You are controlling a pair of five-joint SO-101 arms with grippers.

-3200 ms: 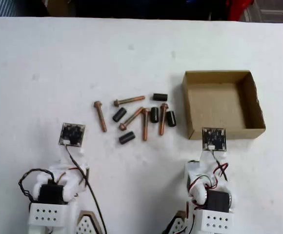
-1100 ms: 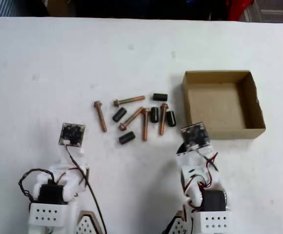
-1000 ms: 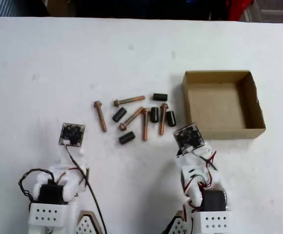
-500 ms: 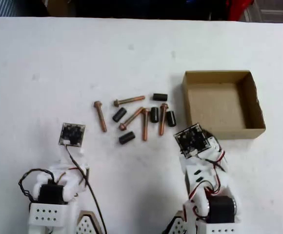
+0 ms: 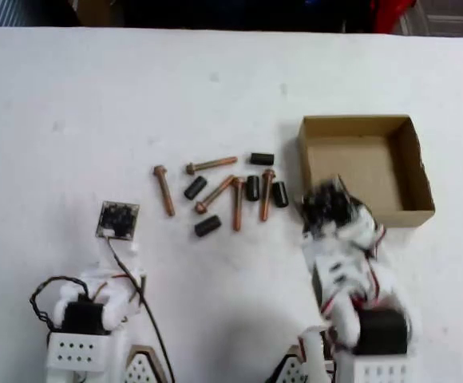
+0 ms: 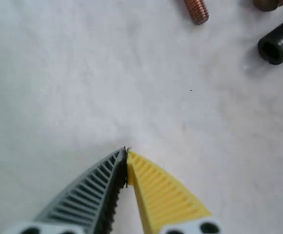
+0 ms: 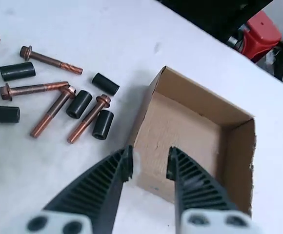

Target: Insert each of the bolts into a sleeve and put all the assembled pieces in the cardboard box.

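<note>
Box: open brown cardboard box, on the white table.
Bolts: five copper-coloured threaded bolts, loose on the table just beside the box, none yet in a sleeve.
Sleeves: five short black cylindrical sleeves, scattered among the bolts.
Left gripper: fingertips pressed together, holding nothing, over the table.
Right gripper: fingers slightly parted, holding nothing, above the box's near wall.
</note>
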